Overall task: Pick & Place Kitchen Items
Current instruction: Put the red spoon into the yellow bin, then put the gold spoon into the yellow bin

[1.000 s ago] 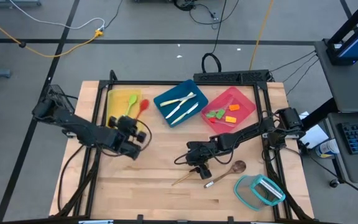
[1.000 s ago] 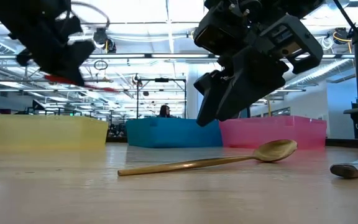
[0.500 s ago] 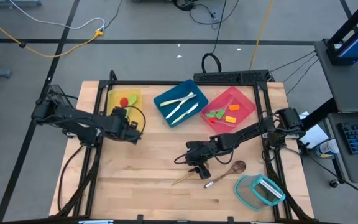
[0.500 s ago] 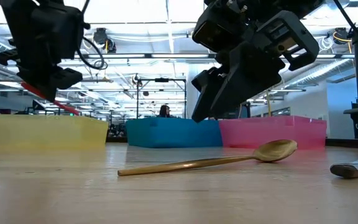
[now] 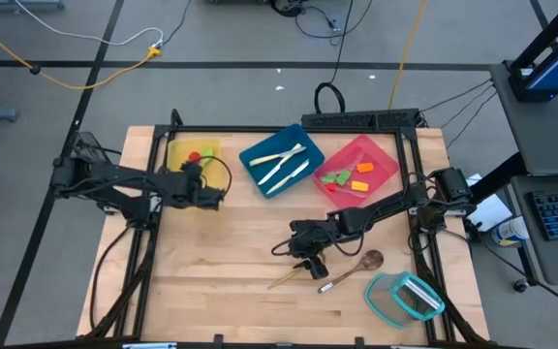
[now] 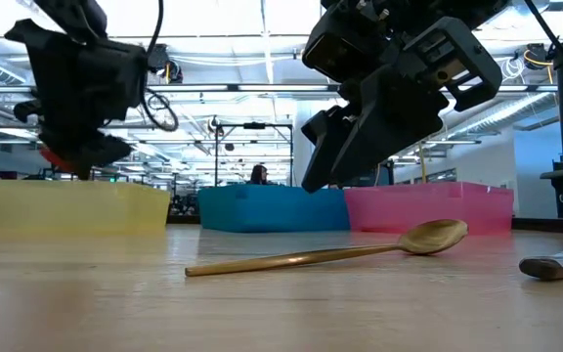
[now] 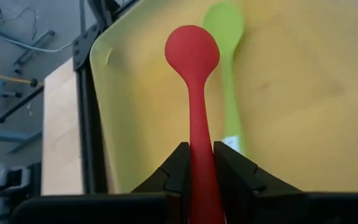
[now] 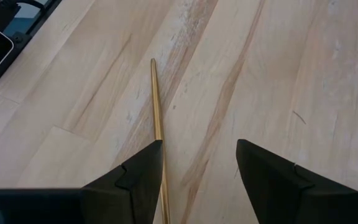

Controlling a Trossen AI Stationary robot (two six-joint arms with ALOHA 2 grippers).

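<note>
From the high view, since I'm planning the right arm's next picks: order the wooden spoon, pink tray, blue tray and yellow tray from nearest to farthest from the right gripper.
1. Wooden spoon, beside the right gripper.
2. Pink tray, behind, to its right.
3. Blue tray, behind, to its left; close to the pink one.
4. Yellow tray, far left.

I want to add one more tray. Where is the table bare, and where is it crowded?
Bare wood lies in the table's near-left part, below the yellow tray. Another bare patch lies between the left gripper and the right gripper. Crowded: the near-right corner, with wooden spoon and clear container.
</note>
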